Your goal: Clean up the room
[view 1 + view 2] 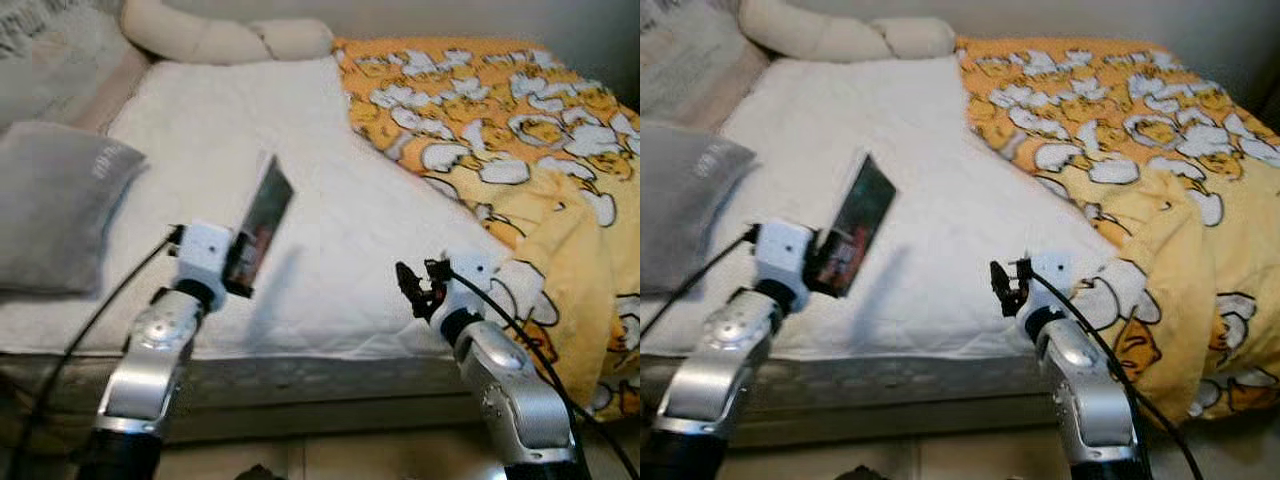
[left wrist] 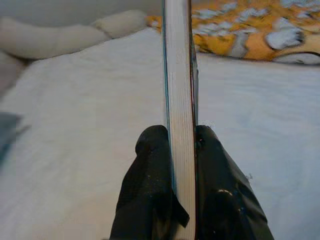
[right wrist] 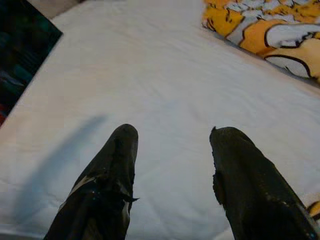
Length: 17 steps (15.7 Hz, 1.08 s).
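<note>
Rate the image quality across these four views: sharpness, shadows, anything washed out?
Left eye view: soft overall, the white mattress pad near blown out, the book casting a faint shadow on it. Right eye view: the same softness. Left wrist view: the book's page edge is fairly crisp between shut jaws, background blurred. Right wrist view: open jaws, dark fingers lacking detail, a grey shadow streak on the pad.

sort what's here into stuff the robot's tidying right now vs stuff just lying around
In the job:
- book, clamped upright in the left claw above the white mattress
- right claw, open, hovering over the mattress

Just lying about:
- grey pillow
- yellow duck-print blanket
- cream bolster at the head of the bed
</note>
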Tool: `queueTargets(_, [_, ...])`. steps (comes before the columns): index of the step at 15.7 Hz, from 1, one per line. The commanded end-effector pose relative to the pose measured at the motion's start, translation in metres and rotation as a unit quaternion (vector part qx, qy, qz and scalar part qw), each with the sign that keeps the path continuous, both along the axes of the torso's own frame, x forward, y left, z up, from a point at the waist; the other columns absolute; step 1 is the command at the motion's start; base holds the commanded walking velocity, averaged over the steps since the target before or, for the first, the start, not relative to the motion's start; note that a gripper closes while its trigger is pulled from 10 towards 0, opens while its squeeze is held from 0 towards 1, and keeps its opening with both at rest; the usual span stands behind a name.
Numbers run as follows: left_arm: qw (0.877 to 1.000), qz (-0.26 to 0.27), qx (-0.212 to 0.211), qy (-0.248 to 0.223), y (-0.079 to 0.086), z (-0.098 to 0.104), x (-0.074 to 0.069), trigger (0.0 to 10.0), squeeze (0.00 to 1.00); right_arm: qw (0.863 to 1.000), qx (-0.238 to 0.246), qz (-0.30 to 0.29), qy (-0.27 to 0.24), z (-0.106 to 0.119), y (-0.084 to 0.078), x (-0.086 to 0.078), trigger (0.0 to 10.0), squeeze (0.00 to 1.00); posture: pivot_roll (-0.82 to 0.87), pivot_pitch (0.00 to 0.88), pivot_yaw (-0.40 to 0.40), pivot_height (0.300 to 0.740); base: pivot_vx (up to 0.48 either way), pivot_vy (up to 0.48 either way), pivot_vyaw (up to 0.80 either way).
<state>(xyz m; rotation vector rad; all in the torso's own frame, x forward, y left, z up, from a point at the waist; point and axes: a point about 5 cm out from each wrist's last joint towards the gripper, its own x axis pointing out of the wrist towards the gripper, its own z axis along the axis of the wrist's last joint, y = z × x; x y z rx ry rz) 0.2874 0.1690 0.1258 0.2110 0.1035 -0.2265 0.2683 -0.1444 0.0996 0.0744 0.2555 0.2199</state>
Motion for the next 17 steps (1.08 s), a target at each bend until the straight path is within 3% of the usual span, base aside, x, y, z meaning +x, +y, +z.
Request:
queueTargets(1, [1.0, -0.017, -0.002, -0.027, -0.0092, 0.012, 0.0013, 10.0, 0.0, 1.0, -0.003, -0.008, 0.006, -0.0025, -0.0049, -0.0007, 10.0, 0.0, 0.06, 0.0, 0.021, 0.74, 0.0, 0.349, 0.0])
queueTargets(13, [1.0, -0.015, 0.002, -0.026, -0.0068, 0.0132, 0.0005, 10.0, 0.0, 1.0, 0.001, -0.001, 0.007, -0.004, -0.0015, 0.0017, 10.0, 0.0, 0.07, 0.0, 0.018, 0.74, 0.0, 0.349, 0.0])
queueTargets(16, [0.999, -0.024, -0.016, -0.035, -0.0094, 0.0172, 0.0002, 10.0, 0.0, 1.0, 0.005, -0.003, 0.006, -0.0034, -0.0012, 0.0033, 10.0, 0.0, 0.07, 0.0, 0.022, 0.74, 0.0, 0.0, 0.0])
queueTargets(17, [1.0, -0.017, -0.01, -0.019, -0.0084, 0.0147, 0.0015, 10.0, 0.0, 1.0, 0.005, -0.003, 0.006, -0.0032, -0.001, 0.0039, 10.0, 0.0, 0.07, 0.0, 0.022, 0.74, 0.0, 0.0, 0.0])
